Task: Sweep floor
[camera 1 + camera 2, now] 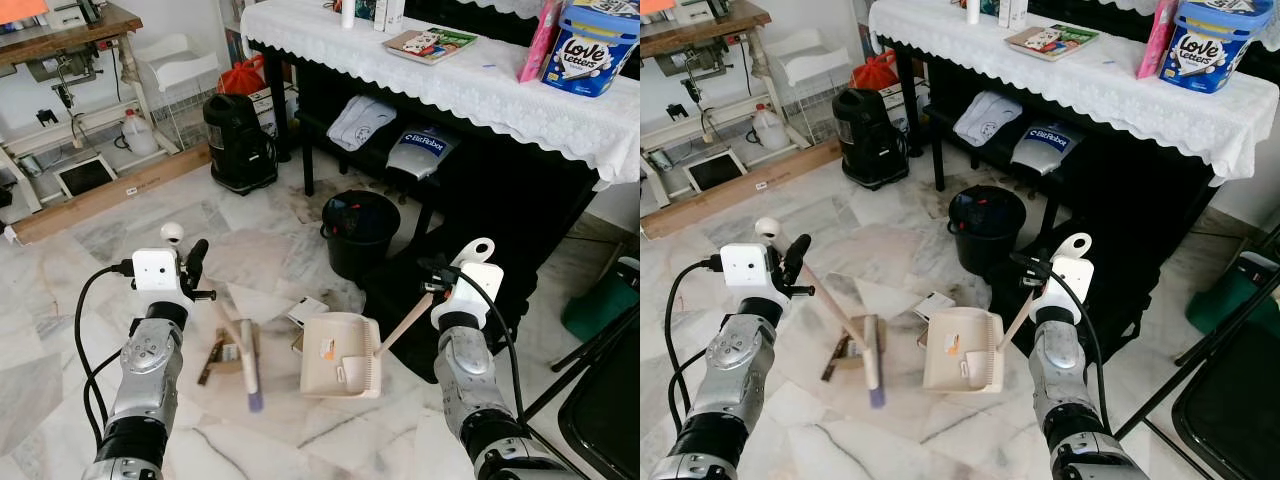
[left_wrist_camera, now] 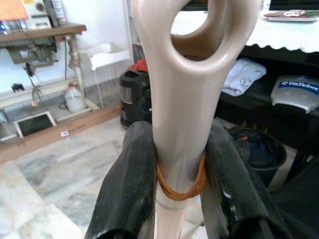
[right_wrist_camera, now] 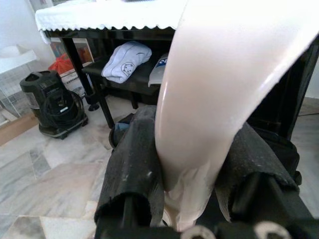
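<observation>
Cream plastic runs through both tools: the left hand (image 1: 190,268) is clamped on the handle of a small brush (image 1: 240,345), and the right hand (image 1: 447,280) is clamped on the handle of a matching dustpan (image 1: 342,355). In the left wrist view the two black fingers (image 2: 130,184) press the brush handle from either side, just above an orange rubber band (image 2: 180,186). In the right wrist view the dustpan handle sits pinched between the fingers in the same way.

On the marble floor (image 1: 90,330) the brush head rests low and angled toward the dustpan, whose open mouth faces the brush. Between and beside them lie scraps: a flattened brown cardboard piece (image 1: 215,355) touching the brush, and a small white card (image 1: 306,312) just beside the pan's rim. A black bin (image 1: 360,232) stands beyond the pan, near the dark worktop with its white lace cloth (image 1: 450,85).

The step in hand looks like gathering litter into the pan. The next move probably calls for drawing the brush across toward the pan while the right hand keeps the pan's lip flat on the floor, so the flat scraps slide in rather than under. Tipping into the bin would follow.
</observation>
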{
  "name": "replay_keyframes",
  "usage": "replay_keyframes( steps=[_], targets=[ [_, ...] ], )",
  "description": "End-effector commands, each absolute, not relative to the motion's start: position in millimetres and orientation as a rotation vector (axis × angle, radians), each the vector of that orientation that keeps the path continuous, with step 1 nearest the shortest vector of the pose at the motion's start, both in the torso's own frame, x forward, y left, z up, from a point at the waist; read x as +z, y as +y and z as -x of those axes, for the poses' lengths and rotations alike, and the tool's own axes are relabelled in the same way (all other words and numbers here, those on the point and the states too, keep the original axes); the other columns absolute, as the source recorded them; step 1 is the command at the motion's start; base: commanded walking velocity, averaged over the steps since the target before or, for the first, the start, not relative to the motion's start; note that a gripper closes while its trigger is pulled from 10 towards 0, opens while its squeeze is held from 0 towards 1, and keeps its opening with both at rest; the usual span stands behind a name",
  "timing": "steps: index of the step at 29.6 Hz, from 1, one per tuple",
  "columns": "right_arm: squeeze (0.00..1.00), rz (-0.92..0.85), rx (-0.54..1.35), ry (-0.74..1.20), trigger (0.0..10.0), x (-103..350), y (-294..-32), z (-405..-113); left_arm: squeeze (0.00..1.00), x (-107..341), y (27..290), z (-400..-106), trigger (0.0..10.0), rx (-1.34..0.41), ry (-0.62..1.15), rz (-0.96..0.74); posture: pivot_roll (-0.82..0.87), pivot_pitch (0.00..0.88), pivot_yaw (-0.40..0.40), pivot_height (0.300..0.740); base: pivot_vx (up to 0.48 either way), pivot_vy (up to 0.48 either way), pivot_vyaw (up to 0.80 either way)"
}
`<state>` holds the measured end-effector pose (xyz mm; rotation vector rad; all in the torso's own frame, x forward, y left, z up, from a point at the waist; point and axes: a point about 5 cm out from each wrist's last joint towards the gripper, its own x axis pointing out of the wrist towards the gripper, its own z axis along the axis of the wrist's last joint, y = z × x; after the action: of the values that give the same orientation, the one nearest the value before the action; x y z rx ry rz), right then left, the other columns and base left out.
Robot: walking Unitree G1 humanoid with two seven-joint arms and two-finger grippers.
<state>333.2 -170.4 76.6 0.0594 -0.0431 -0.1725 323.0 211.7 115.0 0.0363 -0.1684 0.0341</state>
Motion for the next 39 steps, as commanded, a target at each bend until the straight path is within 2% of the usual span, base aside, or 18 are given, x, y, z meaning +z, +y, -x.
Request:
replay_keyframes(
  steps=[1, 12, 16, 20, 28, 39],
  targets=[
    [0.0, -0.067, -0.169, -0.135, 10.0, 93, -171, -337, 0.0, 126, 215, -327, 10.0, 0.037, -0.226, -0.073, 0.08, 0.0, 0.079, 0.74, 0.0, 0.0, 0.0],
    [0.0, -0.017, -0.151, -0.149, 10.0, 94, -177, -335, 0.0, 131, 217, -324, 10.0, 0.059, -0.264, -0.077, 0.1, 0.0, 0.071, 0.74, 0.0, 0.0, 0.0],
    [0.0, -0.003, -0.145, -0.149, 10.0, 94, -181, -334, 0.0, 124, 207, -314, 10.0, 0.052, -0.27, -0.093, 0.1, 0.0, 0.047, 0.74, 0.0, 0.0, 0.0],
    [0.0, 0.0, -0.152, -0.17, 10.0, 94, -183, -329, 0.0, 124, 201, -305, 10.0, 0.038, -0.289, -0.121, 0.08, 0.0, 0.061, 0.74, 0.0, 0.0, 0.0],
    [0.0, 0.017, -0.122, -0.204, 10.0, 98, -177, -326, 0.0, 133, 187, -318, 10.0, -0.013, -0.315, -0.133, 0.08, 0.0, 0.064, 0.74, 0.0, 0.0, 0.77],
    [0.0, 0.03, -0.092, -0.225, 10.0, 105, -176, -324, 0.0, 128, 181, -306, 10.0, 0.005, -0.309, -0.14, 0.09, 0.0, 0.043, 0.74, 0.0, 0.0, 0.79]
  ],
)
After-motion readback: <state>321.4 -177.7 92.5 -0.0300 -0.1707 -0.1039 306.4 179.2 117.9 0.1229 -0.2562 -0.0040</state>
